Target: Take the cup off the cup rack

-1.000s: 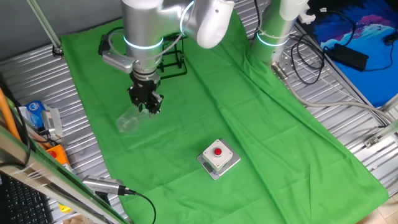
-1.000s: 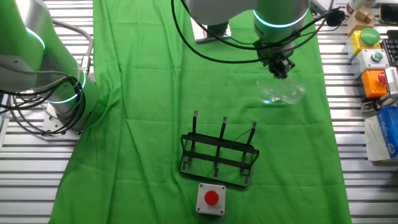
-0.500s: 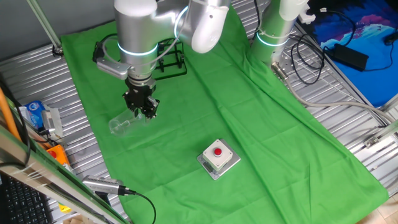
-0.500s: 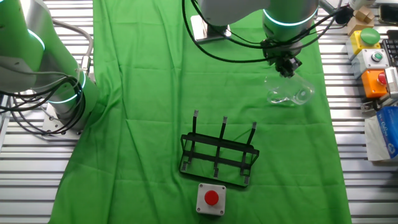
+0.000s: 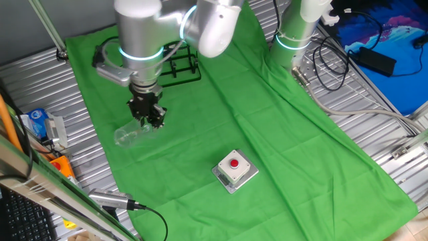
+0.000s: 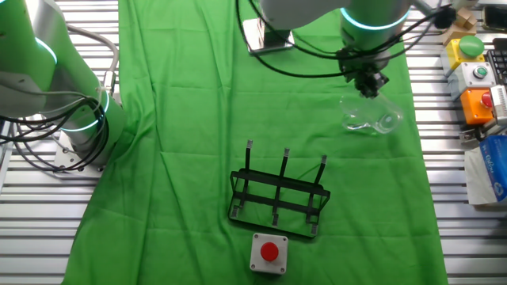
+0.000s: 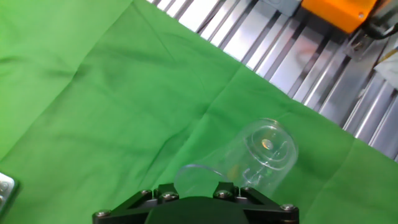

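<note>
Green cloth [image 6: 190, 119] covers the table, and going left to right in the other fixed view, the cup rack [image 6: 279, 198] stands empty near the middle of the cloth, with the grey button box [image 6: 268, 253] just in front of it. Well apart, the cup [image 6: 369, 120] hangs tilted on its side, held at its rim by the gripper [image 6: 369, 85], whose fingers are closed on the glass. Over the last second the arm has carried the cup further toward the cloth's right edge, near the bare metal slats [image 6: 447, 158]. I judge the removal done; what remains is setting the cup down.
</note>
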Controlling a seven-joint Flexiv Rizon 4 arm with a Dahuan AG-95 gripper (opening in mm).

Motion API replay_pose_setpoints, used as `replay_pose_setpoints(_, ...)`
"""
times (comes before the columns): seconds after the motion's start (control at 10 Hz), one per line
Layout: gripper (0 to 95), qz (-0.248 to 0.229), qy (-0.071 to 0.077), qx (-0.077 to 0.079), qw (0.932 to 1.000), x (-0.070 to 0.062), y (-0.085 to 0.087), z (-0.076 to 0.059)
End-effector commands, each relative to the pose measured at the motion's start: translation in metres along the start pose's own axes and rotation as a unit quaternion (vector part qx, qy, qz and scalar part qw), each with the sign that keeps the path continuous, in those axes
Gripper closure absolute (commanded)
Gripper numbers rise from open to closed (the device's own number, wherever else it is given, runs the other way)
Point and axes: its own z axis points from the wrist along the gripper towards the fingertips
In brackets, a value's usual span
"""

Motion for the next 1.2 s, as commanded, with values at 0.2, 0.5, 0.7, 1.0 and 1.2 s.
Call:
replay_pose_setpoints(0.2, 57.0, -0.007, 0.004, -0.004, 1.0000, -0.010, -0.006, -0.002)
replay_pose_setpoints(0.5, 57.0, -0.012, 0.006, -0.009, 0.9999, -0.018, -0.011, -0.004)
replay_pose_setpoints(0.7, 57.0, -0.015, 0.007, -0.010, 0.9998, -0.024, -0.016, -0.004)
replay_pose_setpoints(1.0, 57.0, -0.030, 0.006, -0.012, 0.9995, -0.037, -0.025, -0.002)
replay_pose_setpoints(1.2, 57.0, -0.047, 0.010, -0.011, 0.9988, -0.046, -0.030, -0.001)
